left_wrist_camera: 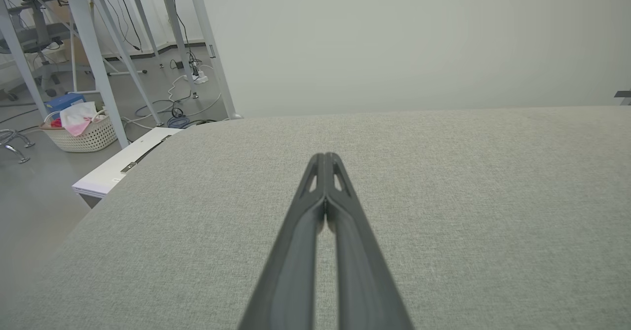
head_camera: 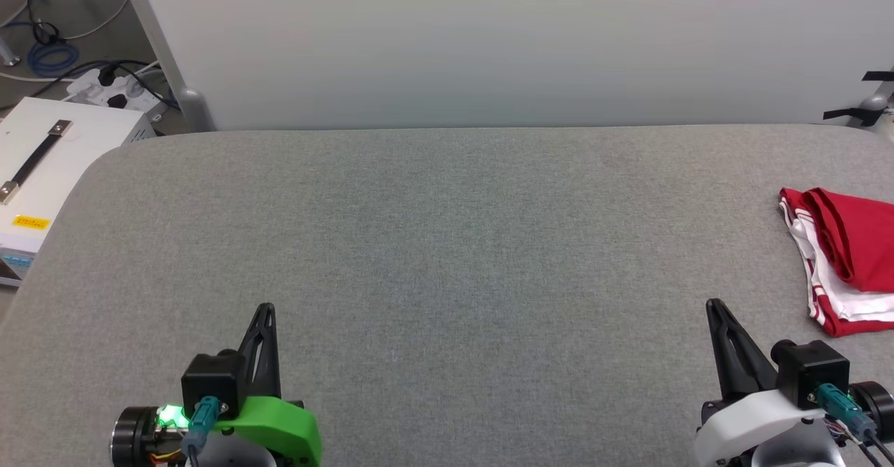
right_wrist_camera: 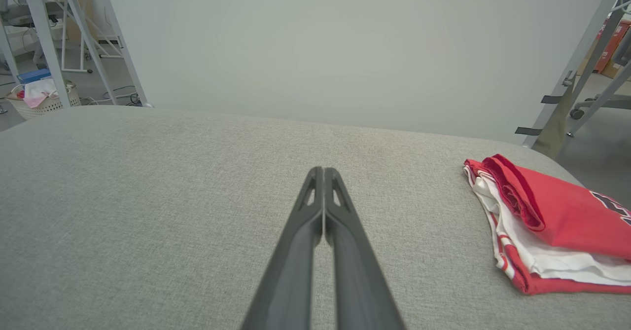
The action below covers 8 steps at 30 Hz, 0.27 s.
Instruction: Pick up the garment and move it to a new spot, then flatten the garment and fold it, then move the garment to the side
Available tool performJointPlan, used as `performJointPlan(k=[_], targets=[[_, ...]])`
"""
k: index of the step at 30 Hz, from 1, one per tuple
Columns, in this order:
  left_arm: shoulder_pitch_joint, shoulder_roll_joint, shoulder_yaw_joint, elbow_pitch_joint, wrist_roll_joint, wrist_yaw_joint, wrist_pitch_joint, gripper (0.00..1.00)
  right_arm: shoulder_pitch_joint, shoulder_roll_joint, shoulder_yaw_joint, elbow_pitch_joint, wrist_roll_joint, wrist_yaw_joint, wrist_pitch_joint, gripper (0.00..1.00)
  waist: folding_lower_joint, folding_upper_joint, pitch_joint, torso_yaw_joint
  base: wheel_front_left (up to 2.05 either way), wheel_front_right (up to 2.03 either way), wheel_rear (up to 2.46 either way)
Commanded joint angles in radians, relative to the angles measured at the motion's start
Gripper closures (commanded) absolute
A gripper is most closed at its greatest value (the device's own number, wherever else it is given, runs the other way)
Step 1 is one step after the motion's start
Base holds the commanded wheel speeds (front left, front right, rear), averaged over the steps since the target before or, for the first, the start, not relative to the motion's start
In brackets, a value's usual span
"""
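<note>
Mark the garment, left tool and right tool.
garment [head_camera: 855,243]: head view, on the red top fold.
left tool [left_wrist_camera: 325,160]: left wrist view, where the shut fingertips meet.
right tool [right_wrist_camera: 323,172]: right wrist view, where the shut fingertips meet.

The garment runs off the right edge in the head view, so its far side is lost. From the right wrist, its black print shows just a corner at the edge, unreadable, and the folds hide the inner layers. The white box is cut by the left edge. What fills the basket is too small to tell.
</note>
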Motion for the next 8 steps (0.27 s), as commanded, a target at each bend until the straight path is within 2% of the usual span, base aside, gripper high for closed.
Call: performJointPlan(k=[1, 8], targets=[[-0.021, -0.005, 0.006, 0.001, 0.008, -0.006, 0.005, 1.00, -0.021, 0.001, 0.001, 0.003, -0.008, 0.000, 0.007, 1.00, 0.0000, 0.0000, 0.000, 0.000, 0.00, 0.00, 0.00], [-0.030, -0.006, 0.008, 0.001, 0.011, -0.007, 0.019, 1.00, -0.030, 0.002, 0.001, 0.004, -0.014, 0.000, 0.022, 1.00, 0.0000, 0.0000, 0.002, -0.001, 0.00, 0.00, 0.00]])
